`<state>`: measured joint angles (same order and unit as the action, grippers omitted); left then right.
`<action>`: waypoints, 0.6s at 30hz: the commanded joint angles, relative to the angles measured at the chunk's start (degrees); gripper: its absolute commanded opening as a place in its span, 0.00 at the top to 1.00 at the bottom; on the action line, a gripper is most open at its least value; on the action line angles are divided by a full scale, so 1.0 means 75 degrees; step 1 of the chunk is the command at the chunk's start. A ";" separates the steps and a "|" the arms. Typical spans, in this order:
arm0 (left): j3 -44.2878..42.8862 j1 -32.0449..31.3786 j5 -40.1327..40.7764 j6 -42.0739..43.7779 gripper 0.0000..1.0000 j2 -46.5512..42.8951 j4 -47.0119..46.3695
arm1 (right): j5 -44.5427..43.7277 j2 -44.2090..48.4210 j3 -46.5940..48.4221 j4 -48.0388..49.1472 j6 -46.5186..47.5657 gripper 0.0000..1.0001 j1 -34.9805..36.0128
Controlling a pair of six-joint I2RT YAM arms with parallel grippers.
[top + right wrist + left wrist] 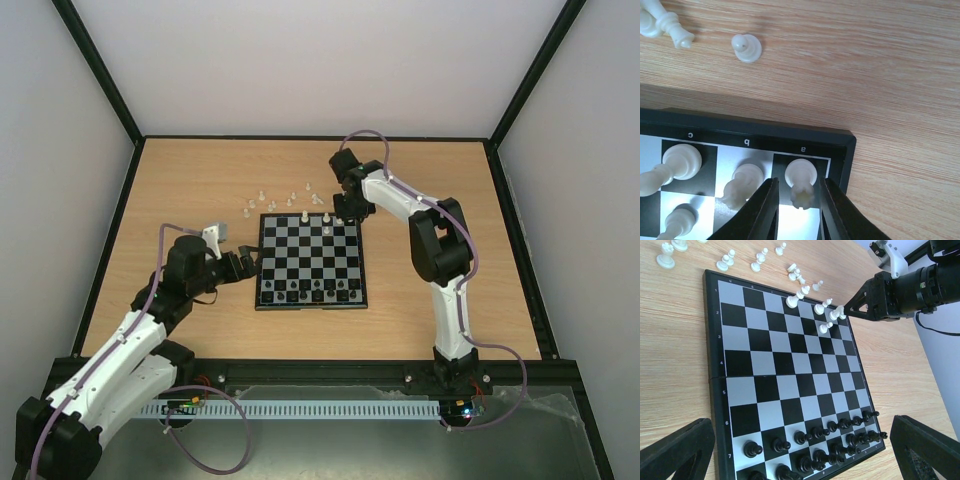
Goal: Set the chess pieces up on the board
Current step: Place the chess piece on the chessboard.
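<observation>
The board lies mid-table. Black pieces fill its two near rows, also seen in the left wrist view. A few white pieces stand at the far right corner; several more lie loose on the table beyond it. My right gripper is over that corner. In the right wrist view its fingers straddle a white rook standing on the corner square, with a gap on both sides. My left gripper is open and empty at the board's left edge.
Beside the rook stand a white knight, a bishop and a pawn. On the wood beyond the board's edge are a loose pawn and a lying piece. Pale walls with dark frame bars surround the table.
</observation>
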<state>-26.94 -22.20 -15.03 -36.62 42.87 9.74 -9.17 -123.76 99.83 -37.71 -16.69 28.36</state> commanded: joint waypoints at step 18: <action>0.0055 0.0053 -0.0018 0.0040 0.01 0.0141 -0.0167 | 0.0472 -0.1484 0.2904 -0.0750 0.0197 0.67 -0.0019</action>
<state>-26.94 -22.20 -15.03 -36.62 43.72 9.43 -6.22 -131.79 120.51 -38.92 -15.81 28.36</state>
